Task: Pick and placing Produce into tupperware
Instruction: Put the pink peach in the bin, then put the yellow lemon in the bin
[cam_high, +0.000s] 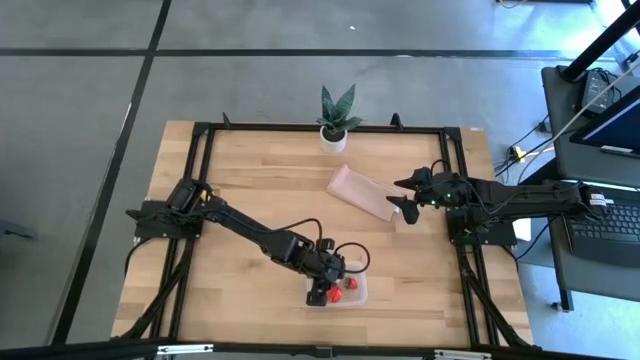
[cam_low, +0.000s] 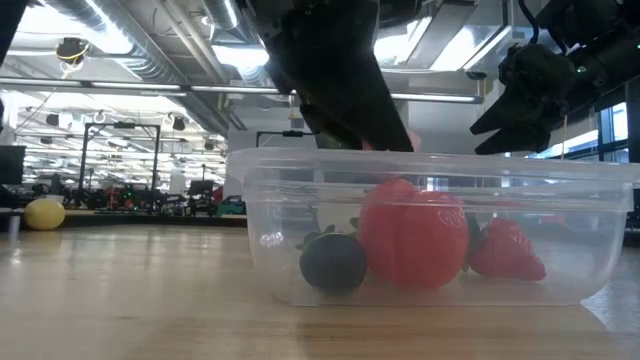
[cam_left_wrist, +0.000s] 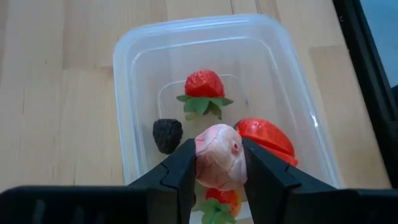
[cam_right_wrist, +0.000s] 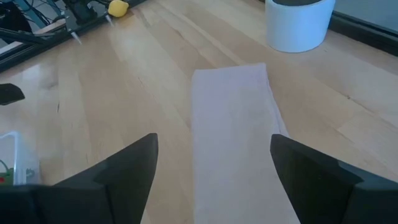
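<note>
The left hand (cam_left_wrist: 219, 180) hangs directly over the tupperware (cam_left_wrist: 130, 74), clenched on a pale pink fruit (cam_left_wrist: 219, 163) pinched between its two fingers. Inside the tupperware lie a strawberry (cam_left_wrist: 204, 86), a dark berry (cam_left_wrist: 167, 134), a larger red fruit (cam_left_wrist: 267, 137) and another strawberry (cam_left_wrist: 221, 200) just under the hand.

The main risk, as I judge it, is the drop: the pink fruit is round and would land on the crowded fruits beneath, so it may bounce or roll toward the tupperware's wall. The light tupperware sits near the counter's (cam_high: 250, 180) front edge, so a finger catching its rim could shove or tip it. A yellow fruit (cam_low: 44, 213) waits on the counter well away from the tupperware.

The right hand (cam_right_wrist: 211, 168) hovers spread open over a tan sheet (cam_right_wrist: 233, 124), well apart from the tupperware, near a white pot (cam_right_wrist: 298, 25).
</note>
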